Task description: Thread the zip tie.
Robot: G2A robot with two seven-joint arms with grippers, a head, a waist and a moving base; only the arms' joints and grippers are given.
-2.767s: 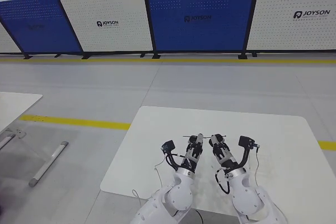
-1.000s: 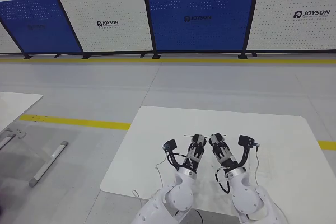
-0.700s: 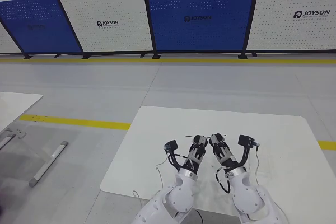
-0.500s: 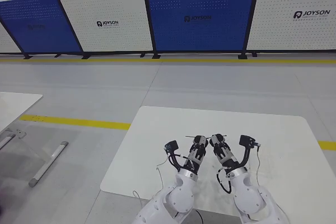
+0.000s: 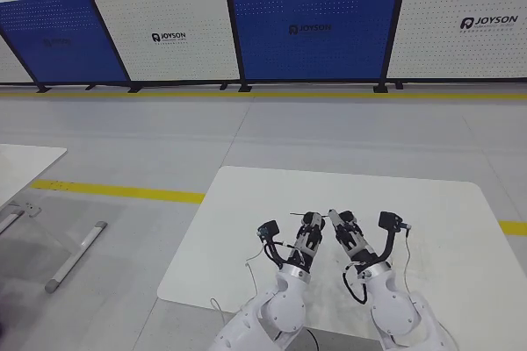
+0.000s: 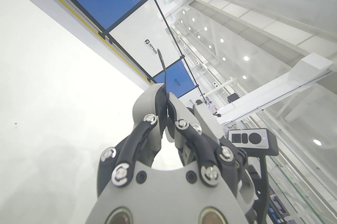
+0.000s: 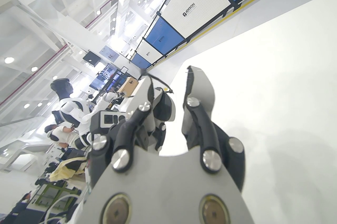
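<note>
The left hand [image 6: 166, 97] is clamped on the black zip tie [image 6: 163, 69], whose strap pokes past its fingertips above the counter [image 5: 422, 202]. The right hand [image 7: 168, 77] hangs open just beside it. This looks like the alignment step. Next, the right hand must catch 1 end and guide it into the head.

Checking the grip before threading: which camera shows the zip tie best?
Left wrist view: the zip tie sticks out plainly, pinched in the shut left hand. The top view gives a thin dark sliver by that hand; the right wrist view, a curved strand beyond the open right hand.
</note>
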